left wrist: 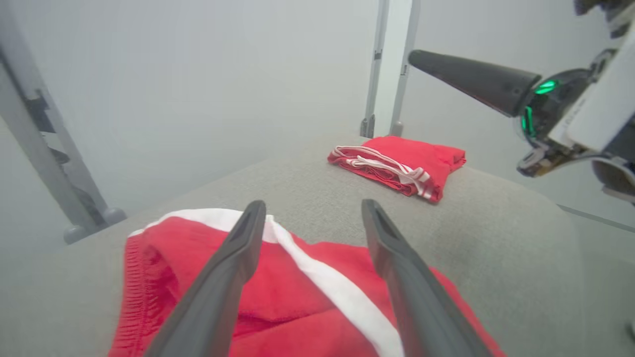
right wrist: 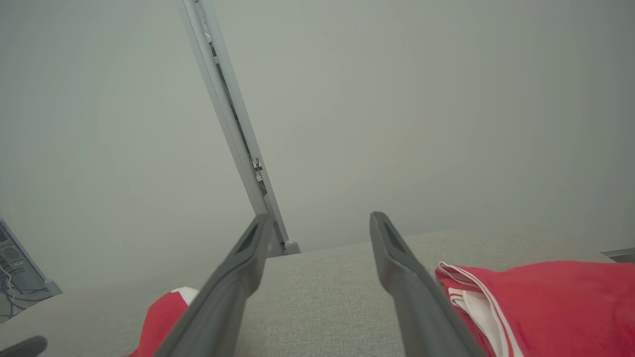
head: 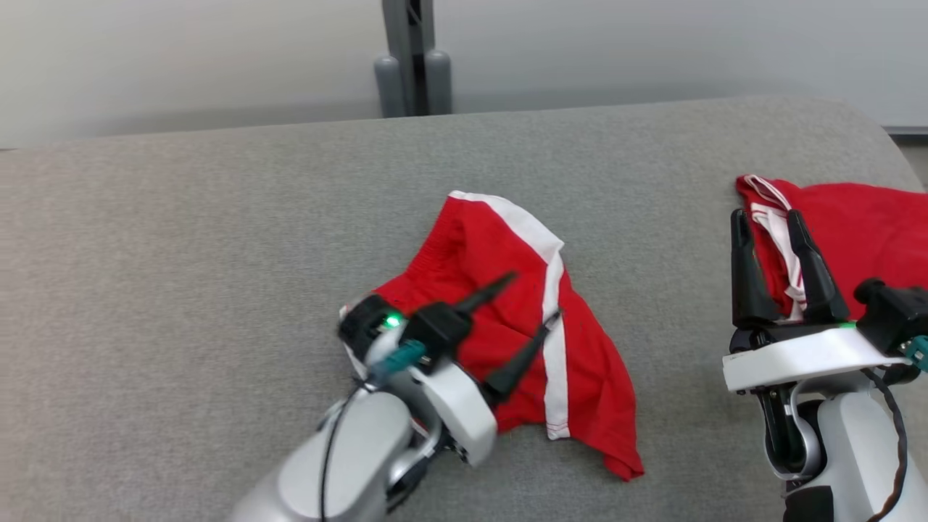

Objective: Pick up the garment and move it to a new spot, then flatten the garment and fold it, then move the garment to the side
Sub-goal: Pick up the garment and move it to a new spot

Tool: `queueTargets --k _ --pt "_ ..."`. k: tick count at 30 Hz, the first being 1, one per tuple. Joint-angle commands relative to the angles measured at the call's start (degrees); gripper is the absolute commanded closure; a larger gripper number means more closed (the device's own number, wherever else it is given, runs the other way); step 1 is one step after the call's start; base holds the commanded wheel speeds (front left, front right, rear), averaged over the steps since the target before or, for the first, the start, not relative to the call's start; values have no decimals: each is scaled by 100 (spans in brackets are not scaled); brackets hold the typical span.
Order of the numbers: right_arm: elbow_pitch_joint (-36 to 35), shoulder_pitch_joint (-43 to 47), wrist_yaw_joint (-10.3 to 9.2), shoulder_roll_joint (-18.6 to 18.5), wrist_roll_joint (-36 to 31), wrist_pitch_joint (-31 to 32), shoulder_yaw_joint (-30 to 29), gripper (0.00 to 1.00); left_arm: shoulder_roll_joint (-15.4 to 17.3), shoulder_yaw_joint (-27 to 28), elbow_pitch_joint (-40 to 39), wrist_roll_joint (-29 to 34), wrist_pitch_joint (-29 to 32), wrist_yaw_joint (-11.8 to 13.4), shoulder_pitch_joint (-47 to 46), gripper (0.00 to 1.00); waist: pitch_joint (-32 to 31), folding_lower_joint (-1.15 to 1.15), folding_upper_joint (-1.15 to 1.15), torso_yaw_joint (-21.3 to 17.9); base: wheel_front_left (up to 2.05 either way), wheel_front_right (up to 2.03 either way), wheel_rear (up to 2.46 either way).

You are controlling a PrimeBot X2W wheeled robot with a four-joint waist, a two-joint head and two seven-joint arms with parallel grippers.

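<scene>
The garment (head: 507, 304), red shorts with white side stripes, lies crumpled in the middle of the grey table (head: 217, 254). My left gripper (head: 535, 296) hovers over its lower half, open, with nothing between its fingers. In the left wrist view the garment (left wrist: 297, 297) lies under and between the spread fingers of the left gripper (left wrist: 312, 206). My right gripper (head: 767, 217) stands open at the right, above the edge of a second red garment. In the right wrist view the right gripper (right wrist: 320, 218) is open, and the garment (right wrist: 163, 312) peeks in at the lower left.
A second red garment (head: 855, 225) with white trim lies folded at the table's right end, also as the folded garment (left wrist: 402, 166) and the folded garment (right wrist: 545, 302). A grey post (head: 413, 58) stands behind the table's far edge.
</scene>
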Motion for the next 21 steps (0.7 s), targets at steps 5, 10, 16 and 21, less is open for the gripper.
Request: queueTargets --k 5,10,16,21 --pt "5 184 1 -35 -136 -1 -4 0 388 1218 -576 351 -17 379 467 0 -261 0 0 361 0 0 0" --pt "25 296 1 -41 -342 -1 80 0 623 2308 -990 760 -17 657 1124 0 -387 0 0 523 0 0 0" --pt "36 450 1 -38 -425 -1 88 0 553 3420 -1299 1159 -18 751 2106 0 -481 0 0 592 0 0 0" --pt "82 554 1 -39 -450 -1 133 0 238 4251 -1501 1365 -18 656 2742 0 -516 0 0 681 0 0 0"
